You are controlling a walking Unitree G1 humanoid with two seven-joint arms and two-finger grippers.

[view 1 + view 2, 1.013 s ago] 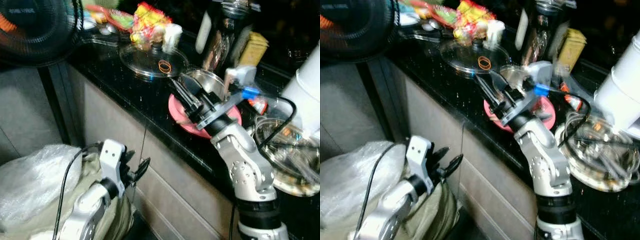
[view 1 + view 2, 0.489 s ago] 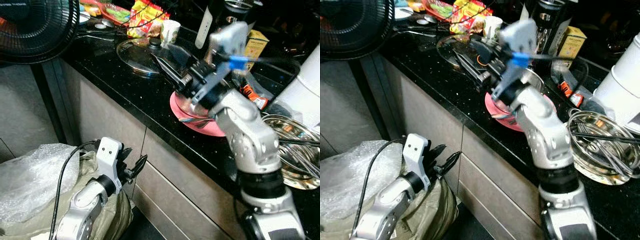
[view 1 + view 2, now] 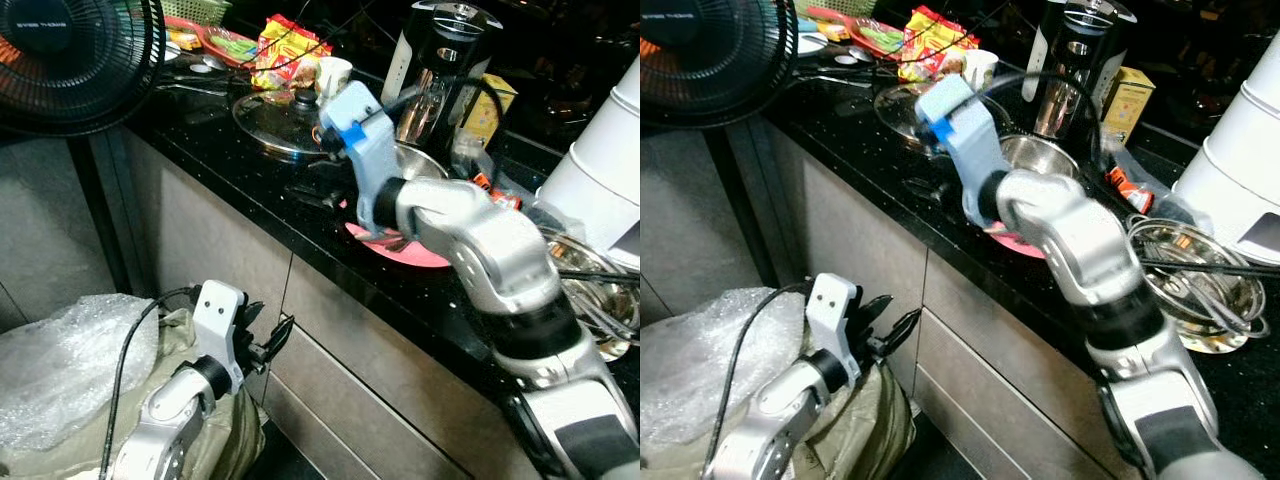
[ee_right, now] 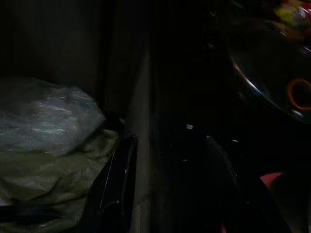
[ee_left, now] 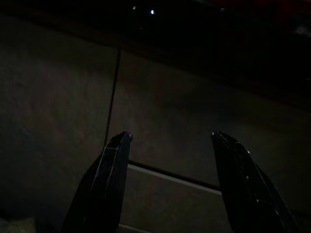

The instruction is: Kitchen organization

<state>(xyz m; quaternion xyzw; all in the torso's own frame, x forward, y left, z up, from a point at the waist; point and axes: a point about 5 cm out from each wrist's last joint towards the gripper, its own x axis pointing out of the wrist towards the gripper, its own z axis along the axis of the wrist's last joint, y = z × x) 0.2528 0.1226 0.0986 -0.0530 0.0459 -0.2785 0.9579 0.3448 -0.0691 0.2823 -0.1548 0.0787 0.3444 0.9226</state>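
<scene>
My right gripper (image 3: 318, 186) reaches over the black counter (image 3: 230, 170), just left of a pink plate (image 3: 425, 252) that carries a steel bowl (image 3: 425, 165). In the right wrist view its dark fingers stand apart with nothing between them, pointing past the counter's edge. A glass pot lid (image 3: 272, 118) lies just beyond it. My left gripper (image 3: 266, 336) hangs low in front of the grey cabinet drawers (image 3: 350, 370), open and empty, as its fingers (image 5: 112, 170) show in the left wrist view.
A black fan (image 3: 70, 60) stands at the left. Snack packets (image 3: 280, 45), a white cup (image 3: 335, 72) and a black jug (image 3: 440, 50) crowd the counter's back. A white appliance (image 3: 600, 190) and a steel dish of utensils (image 3: 590, 300) sit right. A bag with bubble wrap (image 3: 60, 360) lies below.
My right arm has swung left and rolled over, bringing its fingers from above the pink plate down toward the counter's front edge. The head view has hardly shifted. The left arm has stayed put.
</scene>
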